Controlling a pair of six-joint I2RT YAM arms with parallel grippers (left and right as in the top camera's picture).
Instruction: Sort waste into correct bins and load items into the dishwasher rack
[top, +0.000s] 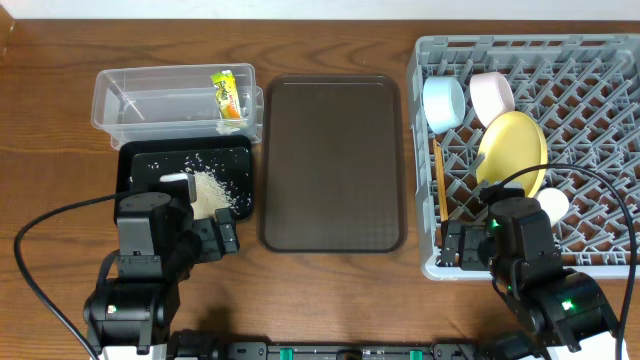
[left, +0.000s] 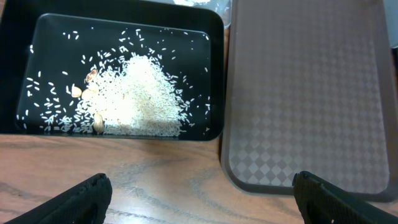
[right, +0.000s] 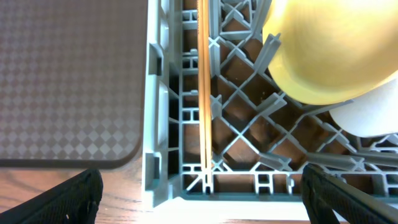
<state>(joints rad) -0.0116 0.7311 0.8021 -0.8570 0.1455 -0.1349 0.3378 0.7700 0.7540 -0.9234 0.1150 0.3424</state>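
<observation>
From overhead, I find the wrapper (top: 228, 95) in the tub (top: 130, 95), the rice (top: 208, 190) in the black tray (top: 135, 165), and the blue bowl (top: 442, 102), pink bowl (top: 491, 97), plate (top: 512, 152), cup (top: 552, 206) and chopsticks (top: 438, 180) in the rack (top: 600, 60). The claws are plainly visible here.

At the left wrist, the left gripper (left: 202, 193) is released and empty, just short of the black tray. The heap holds tan bits (left: 78, 91) that the overhead misses.

At the right wrist, the right gripper (right: 202, 186) is released and empty, straddling the rack's near wall, with the chopsticks flat just inside.

I judge sorting complete. Withdraw both claws straight up, clear of that wall.
</observation>
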